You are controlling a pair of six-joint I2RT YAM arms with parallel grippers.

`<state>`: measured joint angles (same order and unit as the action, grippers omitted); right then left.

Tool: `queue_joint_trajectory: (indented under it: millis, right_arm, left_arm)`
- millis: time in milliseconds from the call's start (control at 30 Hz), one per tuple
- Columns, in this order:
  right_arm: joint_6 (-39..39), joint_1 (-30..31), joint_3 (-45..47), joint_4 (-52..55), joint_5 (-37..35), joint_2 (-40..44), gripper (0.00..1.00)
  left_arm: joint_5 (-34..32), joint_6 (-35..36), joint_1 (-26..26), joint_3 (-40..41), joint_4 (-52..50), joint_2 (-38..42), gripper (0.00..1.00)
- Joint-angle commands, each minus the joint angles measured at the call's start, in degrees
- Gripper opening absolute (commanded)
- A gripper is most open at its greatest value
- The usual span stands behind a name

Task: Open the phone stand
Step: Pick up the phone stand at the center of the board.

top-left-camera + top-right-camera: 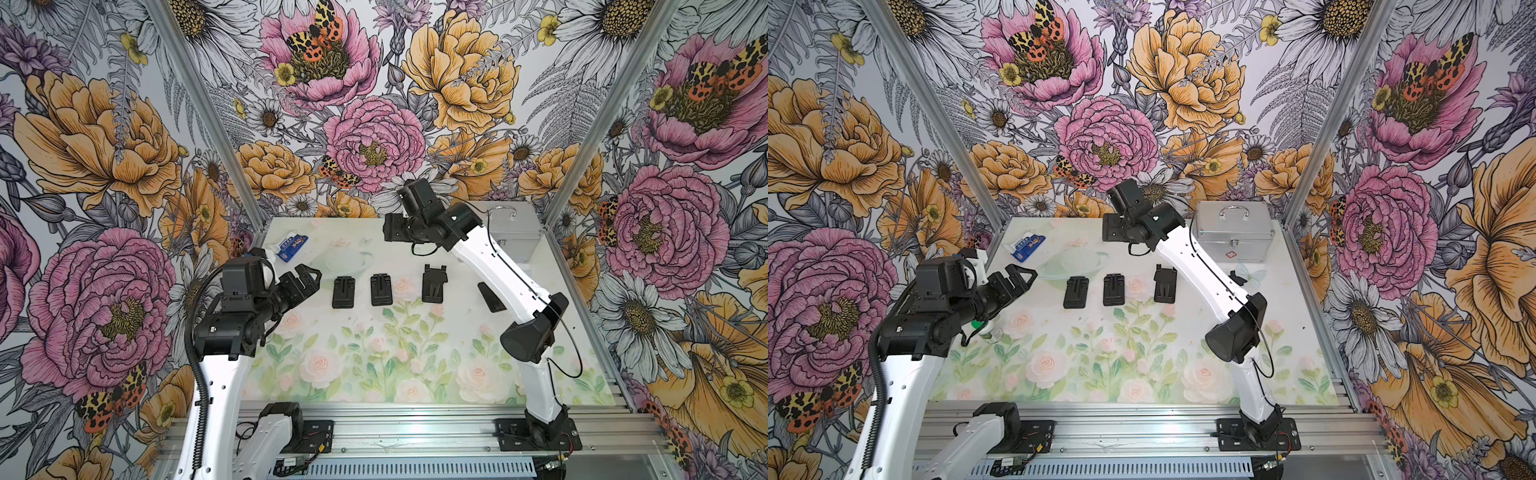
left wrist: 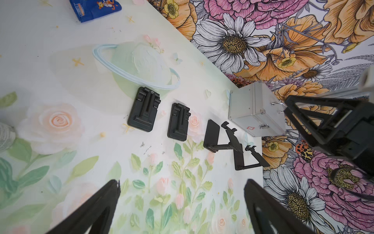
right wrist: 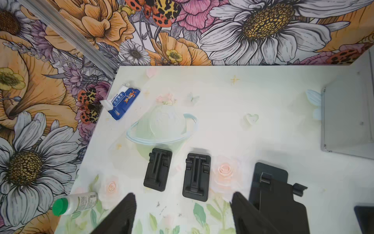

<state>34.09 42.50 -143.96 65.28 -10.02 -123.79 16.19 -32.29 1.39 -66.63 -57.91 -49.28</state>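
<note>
The right arm (image 1: 492, 266) hid most of an unfolded black phone stand (image 1: 491, 297) and of the silver metal case (image 1: 517, 239). The left arm (image 1: 905, 374) covered nearly all of a green-capped white bottle (image 1: 980, 325). One folded black plastic phone stand (image 1: 343, 292) lay flat mid-worktop (image 1: 374, 365), a second folded one (image 1: 381, 289) near it, then an opened one (image 1: 432, 284). The left jaws stood wide and empty near the first. The right jaws, high above the worktop, were apart, holding nothing. Open worktop stretched from the row to the front rail (image 1: 415, 432).
</note>
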Motion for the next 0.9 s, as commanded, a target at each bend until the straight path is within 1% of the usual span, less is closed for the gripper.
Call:
queue_joint_trajectory:
  millis: [0, 33, 67, 167, 467, 633, 767, 867]
  right_arm:
    - [-3.24, 2.55, -7.73, 9.4, -9.02, -6.12, 0.76]
    - [-3.24, 2.63, -8.57, 9.88, -9.66, -7.53, 0.76]
    - [-3.24, 4.31, -8.78, 10.04, -10.31, -8.68, 0.76]
    - [-3.6, 5.5, -7.97, 10.18, -10.9, -11.24, 0.76]
    - [-4.21, 6.74, -7.78, 10.0, -12.4, -17.54, 0.75]
    - [-2.14, 5.87, -6.25, 8.49, -10.19, -19.76, 0.68]
    - [0.93, 4.82, -3.36, 6.24, -6.21, -20.56, 0.61]
    - [1.93, 4.63, -3.16, 5.49, -4.6, -21.61, 0.6]
  left_arm:
    - [-2.36, 2.32, 1.03, -1.45, -6.27, 2.11, 0.99]
    - [-2.18, 2.54, 1.29, -1.49, -7.08, 2.44, 0.99]
    - [-2.16, 2.79, 1.33, -1.62, -7.64, 2.8, 0.99]
    - [-1.92, 3.27, 1.42, -1.4, -9.16, 3.64, 0.99]
    - [-0.91, 3.99, 1.54, 0.41, -10.6, 4.11, 0.99]
    - [-0.28, 4.53, 1.51, 1.25, -10.72, 3.85, 0.99]
    - [-0.18, 4.86, 1.53, 2.18, -10.93, 3.92, 0.99]
    - [0.03, 4.96, 1.55, 3.1, -11.0, 4.19, 0.99]
